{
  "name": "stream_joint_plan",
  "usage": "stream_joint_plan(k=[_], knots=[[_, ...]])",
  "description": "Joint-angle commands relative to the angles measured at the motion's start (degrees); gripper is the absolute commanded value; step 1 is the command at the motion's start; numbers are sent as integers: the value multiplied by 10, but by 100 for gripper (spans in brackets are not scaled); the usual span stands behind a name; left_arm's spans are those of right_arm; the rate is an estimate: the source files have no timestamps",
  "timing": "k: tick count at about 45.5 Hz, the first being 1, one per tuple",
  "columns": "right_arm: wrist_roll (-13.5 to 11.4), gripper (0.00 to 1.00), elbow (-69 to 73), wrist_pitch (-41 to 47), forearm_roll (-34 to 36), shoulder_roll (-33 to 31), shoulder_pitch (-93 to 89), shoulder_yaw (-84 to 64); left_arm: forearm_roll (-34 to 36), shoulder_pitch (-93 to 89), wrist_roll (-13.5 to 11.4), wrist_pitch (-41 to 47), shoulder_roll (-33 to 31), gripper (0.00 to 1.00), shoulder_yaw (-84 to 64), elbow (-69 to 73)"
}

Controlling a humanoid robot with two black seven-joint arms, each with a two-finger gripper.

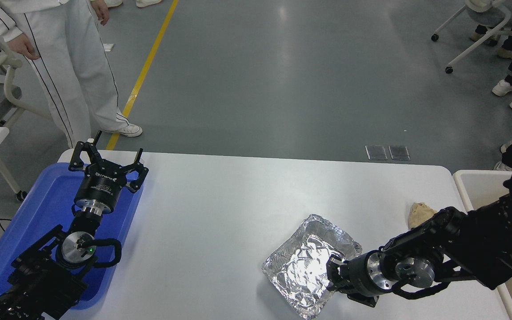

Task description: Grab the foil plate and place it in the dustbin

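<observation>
The white counter (pixel 220 213) carries a blue tray (pixel 38 218) at its left end, with the cream dustbin (pixel 474 186) just beside its right end, its rim partly hidden by the right arm. The foil plate (pixel 302 266) lies flat near the counter's front right, and the right claw (pixel 334 275) is pressed together on the plate's right rim, pinching it. The left claw (pixel 105 162) hangs spread over the blue tray, and a small crumpled tan paper ball (pixel 418 212) sits near the counter's right edge.
</observation>
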Motion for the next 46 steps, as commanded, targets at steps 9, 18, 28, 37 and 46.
stream_joint_plan(k=[9,18,28,37,46], knots=[[0,0,42,66,-29,-20,111,-72,1,0,0,0,0,100,0,0],[0,0,79,107,-94,-22,201,-122,1,0,0,0,0,100,0,0],[0,0,86,188,-137,-41,300,-160,1,0,0,0,0,100,0,0],[0,0,89,281,-186,-42,401,-189,1,0,0,0,0,100,0,0],[0,0,89,333,-196,-42,460,-209,1,0,0,0,0,100,0,0]])
